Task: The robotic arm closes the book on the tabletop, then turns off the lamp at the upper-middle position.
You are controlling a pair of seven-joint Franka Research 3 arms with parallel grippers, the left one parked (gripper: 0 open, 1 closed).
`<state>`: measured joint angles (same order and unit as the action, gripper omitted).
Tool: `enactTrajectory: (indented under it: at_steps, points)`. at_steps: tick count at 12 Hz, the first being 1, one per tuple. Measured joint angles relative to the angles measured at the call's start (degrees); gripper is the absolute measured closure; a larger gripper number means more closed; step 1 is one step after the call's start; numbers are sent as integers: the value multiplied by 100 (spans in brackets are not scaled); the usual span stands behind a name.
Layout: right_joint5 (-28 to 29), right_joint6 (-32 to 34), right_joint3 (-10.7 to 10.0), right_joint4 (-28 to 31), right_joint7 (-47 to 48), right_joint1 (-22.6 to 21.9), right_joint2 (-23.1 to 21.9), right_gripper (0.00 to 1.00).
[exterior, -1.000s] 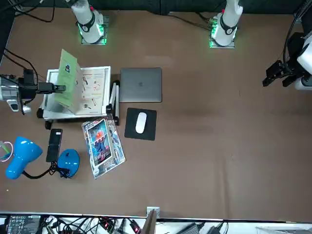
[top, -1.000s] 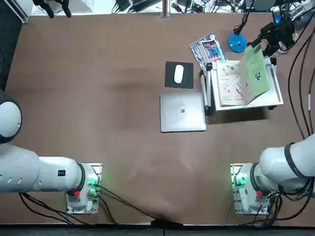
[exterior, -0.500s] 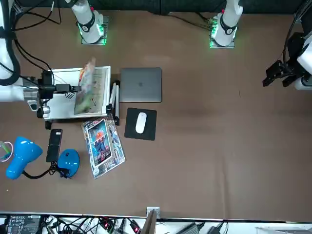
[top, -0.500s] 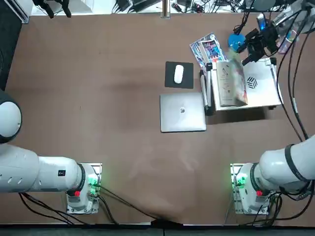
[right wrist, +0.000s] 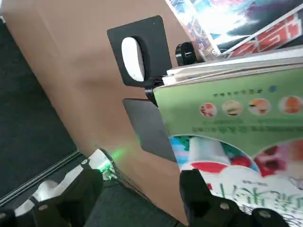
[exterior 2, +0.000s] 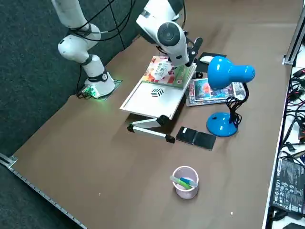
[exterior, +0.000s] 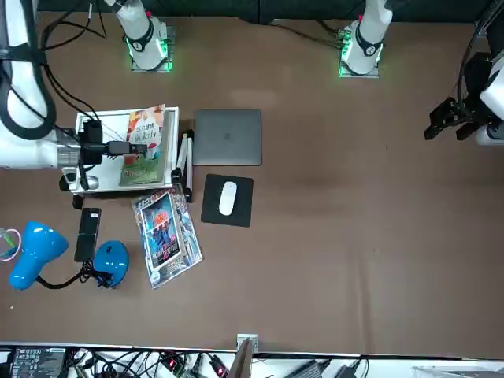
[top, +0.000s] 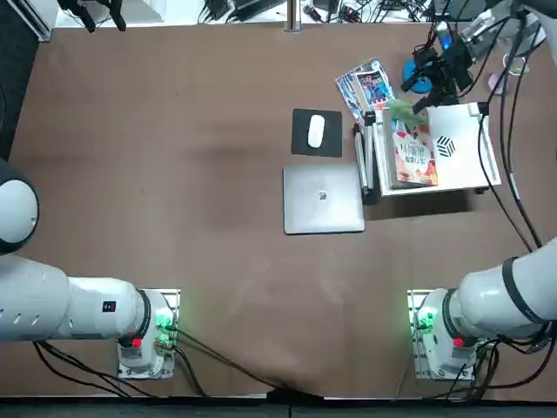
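The right arm reached in from the right edge of the overhead frame, its white base link (top: 500,300) at the lower right and its wrist (top: 479,39) at the upper right. The right gripper (exterior: 132,148) sat left of centre in the front frame, pointing toward that frame's right. Its two dark fingers (right wrist: 208,201) stood well apart.

A green, red-and-white paperback (exterior 2: 161,70) lay folded closed on a stand (exterior 2: 138,101), upper center, near the white robotic arm's (exterior 2: 167,34) right gripper (right wrist: 144,174); a blue gooseneck lamp (exterior 2: 221,125) stood upright on the brown tabletop (exterior 2: 114,186), right.

bright overhead light, soft shadows, wrist-view glare
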<state>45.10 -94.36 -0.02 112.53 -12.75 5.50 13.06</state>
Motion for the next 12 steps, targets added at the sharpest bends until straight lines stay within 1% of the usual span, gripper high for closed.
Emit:
enactTrajectory:
  at_steps: [2,3,8,10,12]
  points:
    - [1,-232,2,32,266,-260,5,0]
    - [1,-453,3,78,524,-499,10,0]
    - [-92,-636,0,82,1157,-800,-92,0]
    - [-356,-654,-2,77,1394,-863,-238,0]
    - [-849,-694,-3,69,1663,-954,-459,0]
